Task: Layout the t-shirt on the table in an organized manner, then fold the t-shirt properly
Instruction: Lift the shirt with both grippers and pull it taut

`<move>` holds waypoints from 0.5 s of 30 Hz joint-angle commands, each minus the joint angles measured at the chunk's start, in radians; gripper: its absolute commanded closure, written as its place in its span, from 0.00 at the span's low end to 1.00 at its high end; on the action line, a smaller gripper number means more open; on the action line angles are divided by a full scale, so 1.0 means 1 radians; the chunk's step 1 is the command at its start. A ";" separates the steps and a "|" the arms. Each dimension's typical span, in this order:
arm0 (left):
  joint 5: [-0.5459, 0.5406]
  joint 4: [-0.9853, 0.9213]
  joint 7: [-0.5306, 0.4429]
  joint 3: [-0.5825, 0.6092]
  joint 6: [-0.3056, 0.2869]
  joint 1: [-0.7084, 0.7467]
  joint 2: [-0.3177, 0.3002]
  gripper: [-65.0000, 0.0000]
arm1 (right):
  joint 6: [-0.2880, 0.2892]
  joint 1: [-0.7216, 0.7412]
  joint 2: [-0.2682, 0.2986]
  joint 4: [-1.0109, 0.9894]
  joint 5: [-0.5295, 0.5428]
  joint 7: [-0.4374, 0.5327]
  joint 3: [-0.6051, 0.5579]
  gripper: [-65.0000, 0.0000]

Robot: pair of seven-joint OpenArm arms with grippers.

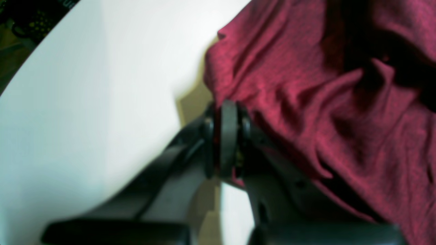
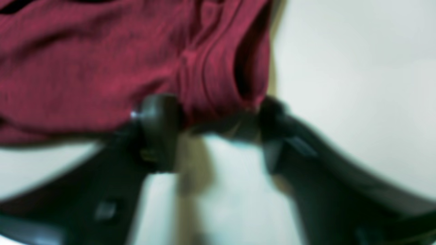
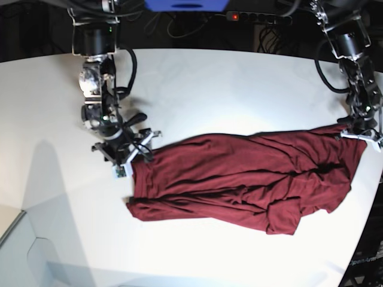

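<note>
Right wrist: t-shirt [image 2: 102, 68] edge bunched between parted fingers [image 2: 160, 129].

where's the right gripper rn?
In the base view the right gripper is at the left, on the t-shirt at its upper-left corner. The right wrist view shows its fingers straddling a bunched fold at the shirt's edge, over the table.
</note>
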 commanded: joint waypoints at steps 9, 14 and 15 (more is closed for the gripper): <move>0.001 0.021 -0.022 -0.013 0.002 -0.004 -0.028 1.00 | 0.005 0.013 0.027 0.103 0.007 0.015 0.005 1.00; -0.005 0.080 -0.017 -0.079 0.002 0.011 -0.034 1.00 | 0.005 -0.105 0.031 0.318 0.007 0.015 0.005 1.00; -0.005 0.096 -0.015 -0.090 0.002 0.022 -0.034 1.00 | 0.005 -0.131 0.033 0.364 0.007 0.015 0.005 1.00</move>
